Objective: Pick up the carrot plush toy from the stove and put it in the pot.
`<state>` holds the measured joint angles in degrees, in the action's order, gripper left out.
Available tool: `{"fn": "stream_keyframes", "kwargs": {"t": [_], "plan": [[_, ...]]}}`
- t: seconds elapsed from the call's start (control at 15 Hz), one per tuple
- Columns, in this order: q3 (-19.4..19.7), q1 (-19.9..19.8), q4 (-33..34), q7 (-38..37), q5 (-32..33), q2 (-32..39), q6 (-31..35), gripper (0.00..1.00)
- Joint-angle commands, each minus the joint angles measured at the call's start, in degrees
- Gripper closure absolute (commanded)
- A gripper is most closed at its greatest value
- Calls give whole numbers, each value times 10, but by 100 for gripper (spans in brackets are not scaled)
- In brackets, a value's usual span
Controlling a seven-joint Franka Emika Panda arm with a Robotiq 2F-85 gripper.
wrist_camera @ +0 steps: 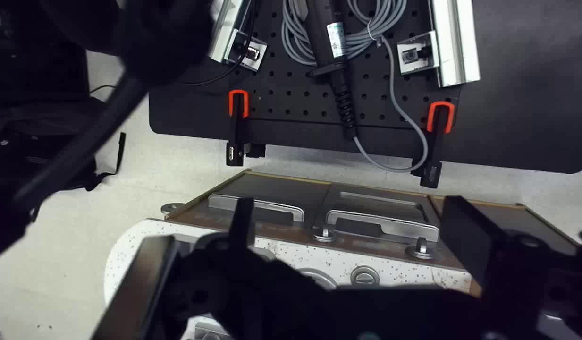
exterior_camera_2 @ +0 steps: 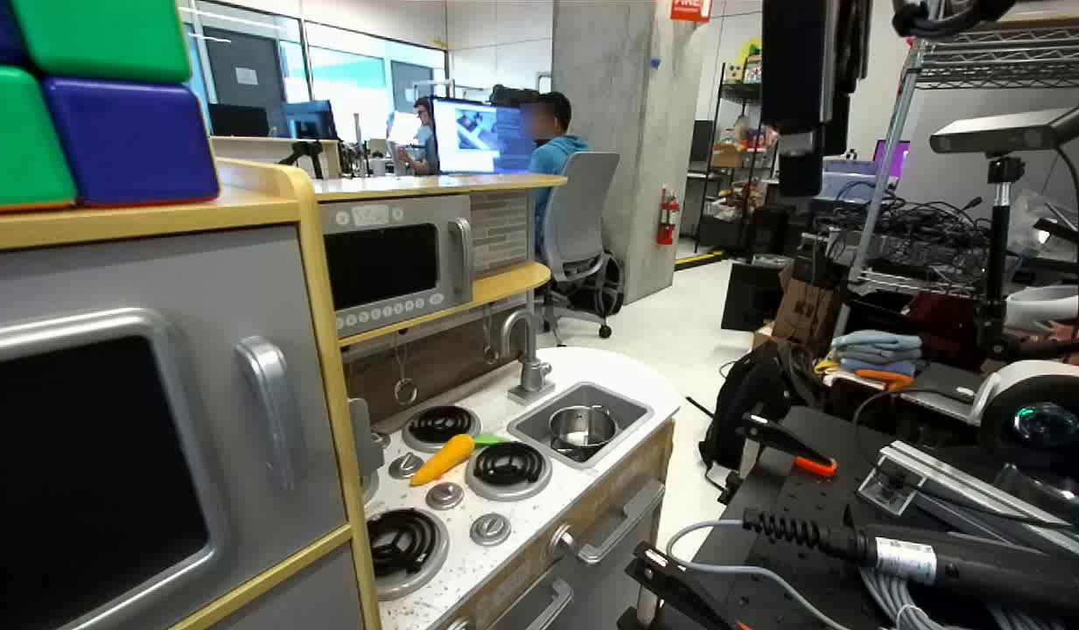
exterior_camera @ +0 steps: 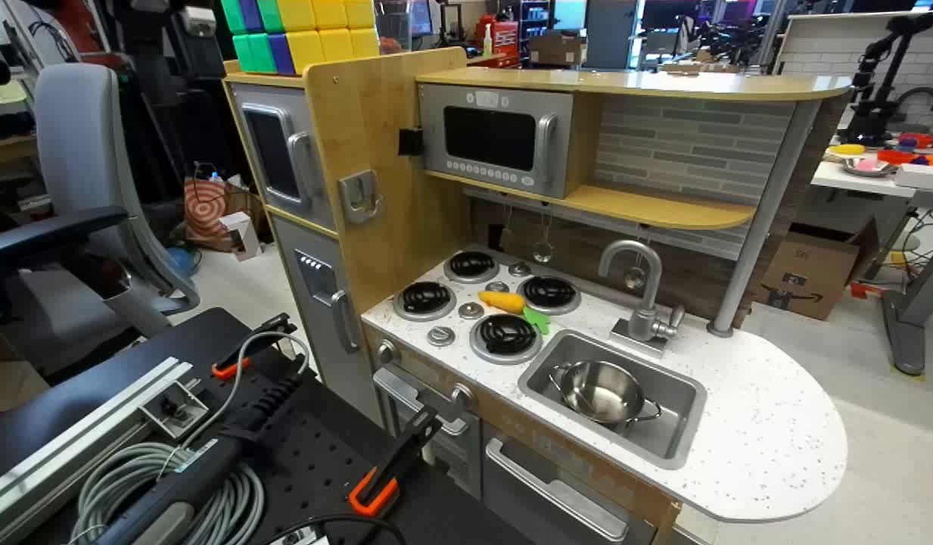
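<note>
The orange-yellow carrot plush toy with its green leaf end (exterior_camera: 504, 301) (exterior_camera_2: 447, 457) lies on the white stove (exterior_camera: 409, 333) (exterior_camera_2: 458, 527), among the black burners and knobs. The shiny steel pot (exterior_camera: 602, 390) (exterior_camera_2: 583, 427) stands in the sink basin, its visible inside bare. My gripper (wrist_camera: 354, 219) shows in the wrist view with its two dark fingers wide apart and nothing between them. It is high up in front of the stove, apart from it. The wrist view shows part of the stove (wrist_camera: 314, 255); the carrot and pot do not show there.
A steel faucet (exterior_camera: 640, 288) (exterior_camera_2: 526, 350) rises behind the sink (exterior_camera: 685, 424). The microwave box (exterior_camera: 496, 140) and shelf overhang the back of the stove. A tall wooden panel (exterior_camera: 390, 151) stands beside the burners. A black table with clamps and cable (wrist_camera: 309, 99) faces the kitchen.
</note>
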<state>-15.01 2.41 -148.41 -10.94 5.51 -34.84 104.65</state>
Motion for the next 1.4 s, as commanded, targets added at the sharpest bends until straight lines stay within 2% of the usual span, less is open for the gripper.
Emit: {"fn": "stream_keyframes", "kwargs": {"t": [0.0, 0.4, 0.53, 0.73, 0.87, 0.93, 1.07, 1.2, 1.27, 1.33], "plan": [[14, 16, 1, -8, 8, 3, -2, 0], [14, 16, 2, -8, 8, 3, -2, 0], [6, 5, -31, -67, 4, -8, 62, 0], [-7, -10, -116, -151, 18, -16, 206, 0], [-26, -34, -171, -202, 61, -13, 297, 0], [-48, -71, -121, -243, 99, 62, 329, 0], [-80, -130, -141, -328, 174, 85, 391, 0], [-121, -208, -137, -422, 257, 118, 417, 0], [-105, -207, -134, -457, 295, 136, 399, 0], [-69, -151, -131, -403, 254, 109, 376, 0]]}}
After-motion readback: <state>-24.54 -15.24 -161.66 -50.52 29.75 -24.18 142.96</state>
